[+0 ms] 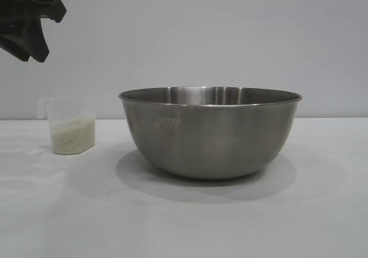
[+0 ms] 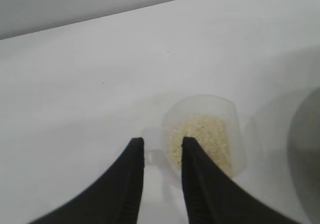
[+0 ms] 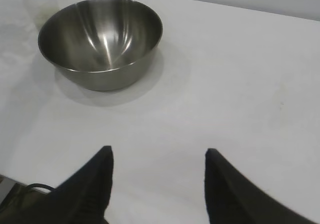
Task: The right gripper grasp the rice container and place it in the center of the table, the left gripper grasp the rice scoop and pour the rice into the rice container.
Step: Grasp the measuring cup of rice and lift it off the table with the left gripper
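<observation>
we see the black two-fingered left gripper (image 2: 162, 146), fingers slightly apart and empty, above the frosted plastic rice scoop (image 1: 71, 126) beside the big steel rice container (image 1: 210, 131), and the right gripper (image 3: 157, 156) open, well away.

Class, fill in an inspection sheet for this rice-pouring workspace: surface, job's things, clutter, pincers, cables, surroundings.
Surface: white table, bare and dry-looking.
Job's things: steel rice container upright, empty inside; rice scoop standing apart beside it, part-filled with rice.
Clutter: nothing seen.
Pincers: left pincer above the scoop, fingers narrowly parted, holding nothing; right pincer open, empty, well back from the container.
Cables: a black cable by the right pincer's base.
Surroundings: plain pale wall behind.
</observation>
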Action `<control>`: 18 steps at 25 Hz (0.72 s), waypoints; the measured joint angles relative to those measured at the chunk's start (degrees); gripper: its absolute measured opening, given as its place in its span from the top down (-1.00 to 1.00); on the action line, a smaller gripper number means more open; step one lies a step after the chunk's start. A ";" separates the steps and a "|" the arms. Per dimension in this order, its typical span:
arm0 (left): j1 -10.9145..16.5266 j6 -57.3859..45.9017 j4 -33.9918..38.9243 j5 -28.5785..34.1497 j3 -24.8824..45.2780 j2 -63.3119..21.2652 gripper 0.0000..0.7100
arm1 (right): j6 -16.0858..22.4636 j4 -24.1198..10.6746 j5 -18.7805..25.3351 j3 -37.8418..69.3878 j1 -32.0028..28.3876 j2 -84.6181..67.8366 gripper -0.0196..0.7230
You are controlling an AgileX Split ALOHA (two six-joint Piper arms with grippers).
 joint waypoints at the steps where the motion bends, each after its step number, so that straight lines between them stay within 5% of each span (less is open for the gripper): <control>1: 0.30 -1.81 1.79 -4.04 2.07 0.29 0.57 | 0.00 0.00 0.00 0.00 0.00 0.00 -0.10; 9: 0.39 -3.95 3.83 -34.16 8.66 15.72 0.57 | 0.00 0.00 0.00 0.00 0.00 0.00 -0.10; 18: 0.39 -4.53 3.01 -37.62 7.66 28.17 0.57 | 0.00 0.00 0.00 0.00 0.00 0.00 -0.10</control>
